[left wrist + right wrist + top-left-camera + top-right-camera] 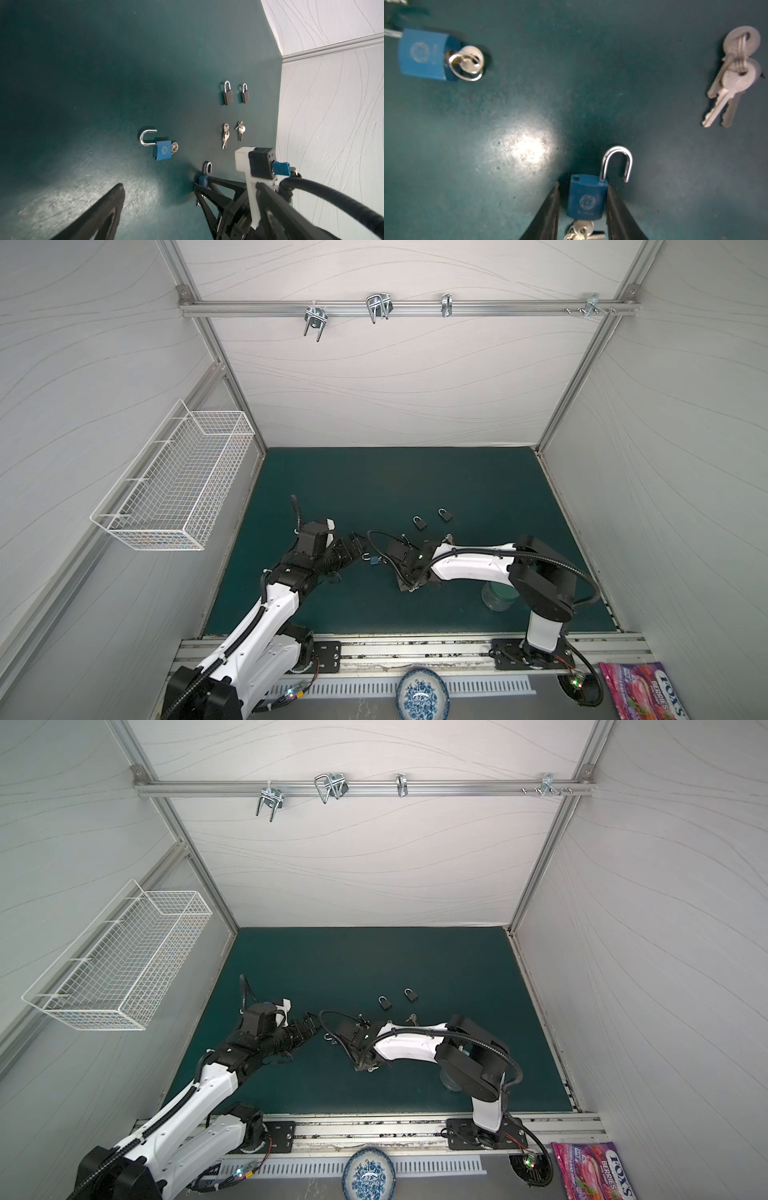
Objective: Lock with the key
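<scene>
A blue padlock (586,198) stands between the fingers of my right gripper (583,187), its shackle (617,162) swung open and a key (581,227) on a ring in its underside. One finger (612,199) touches the body; a narrow gap shows at the other, so the jaws are not shut. The same padlock (203,180) appears in the left wrist view. A second blue padlock (163,150) (422,54) (375,560) lies free with an open shackle and a key (471,60) in it. My left gripper (359,545) hovers open just left of it, holding nothing.
Two shut black padlocks (419,522) (445,514) lie further back, with key bunches (225,135) (240,129) near them. A clear jar (498,597) stands under the right arm. A wire basket (174,489) hangs on the left wall. A bowl (422,695) and a candy bag (644,691) lie in front.
</scene>
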You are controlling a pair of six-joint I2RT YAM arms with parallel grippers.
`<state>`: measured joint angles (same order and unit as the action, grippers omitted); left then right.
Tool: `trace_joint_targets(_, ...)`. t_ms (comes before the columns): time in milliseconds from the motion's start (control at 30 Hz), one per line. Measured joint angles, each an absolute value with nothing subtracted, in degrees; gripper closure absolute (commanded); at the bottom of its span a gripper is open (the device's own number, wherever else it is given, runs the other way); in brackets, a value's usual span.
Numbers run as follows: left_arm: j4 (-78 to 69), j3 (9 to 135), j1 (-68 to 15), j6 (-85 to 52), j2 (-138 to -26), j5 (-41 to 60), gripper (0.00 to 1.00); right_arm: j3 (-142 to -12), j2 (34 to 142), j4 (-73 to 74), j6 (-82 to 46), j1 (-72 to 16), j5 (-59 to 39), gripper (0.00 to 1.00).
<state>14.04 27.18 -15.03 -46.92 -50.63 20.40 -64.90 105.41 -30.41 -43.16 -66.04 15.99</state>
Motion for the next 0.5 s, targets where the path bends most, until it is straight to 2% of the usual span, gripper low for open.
trace_joint_targets(367,14.15,27.75,-15.03,-46.65,-50.94,20.4,0.02,-62.63,103.96,-27.7,-43.07,-65.98,16.05,0.84)
trace_joint_targets(500,16.01,30.13,-15.03,-45.78,-50.68,20.51,0.01,-58.57,99.39,-26.87,-41.06,-65.58,15.27,0.95)
